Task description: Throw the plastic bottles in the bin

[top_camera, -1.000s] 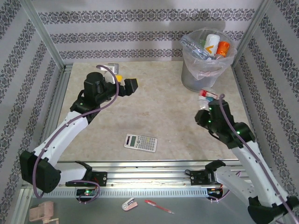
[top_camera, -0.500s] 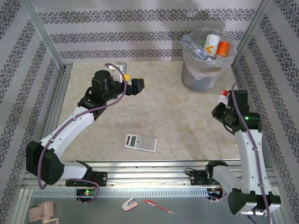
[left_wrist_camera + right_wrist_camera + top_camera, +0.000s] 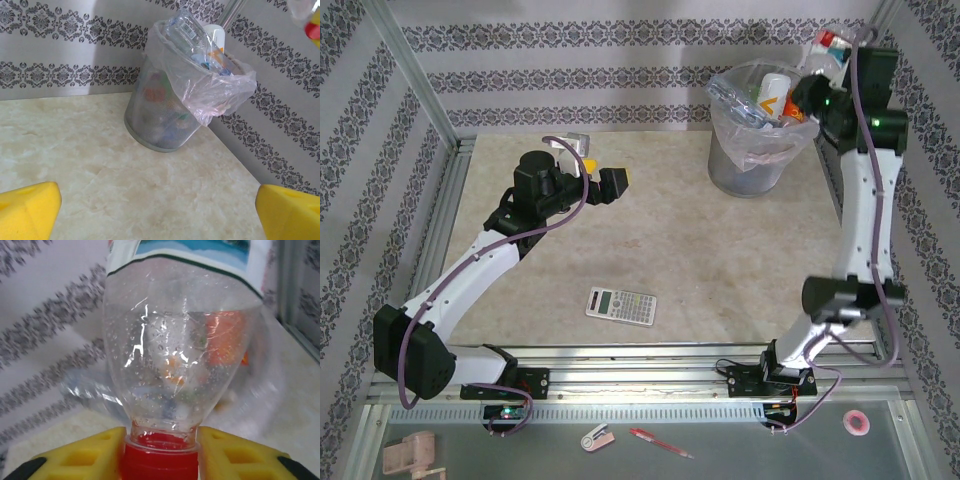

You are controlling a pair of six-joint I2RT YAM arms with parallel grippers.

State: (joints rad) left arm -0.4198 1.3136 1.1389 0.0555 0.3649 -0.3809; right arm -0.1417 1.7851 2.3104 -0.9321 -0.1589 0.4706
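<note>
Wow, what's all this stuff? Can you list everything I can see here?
bin: one, grey with whitish bag, far right of the table.
bottles in the bin: several, clear, white and orange, piled to the rim.
held bottle: one, clear with red cap, above the bin.
calculator: one, grey, table's near middle.
pen: one, red, on the metal shelf.
tape roll: one, pink, same shelf.
left gripper: yellow fingers, open, just left of centre.
right gripper: yellow fingers around the held bottle's cap.
</note>
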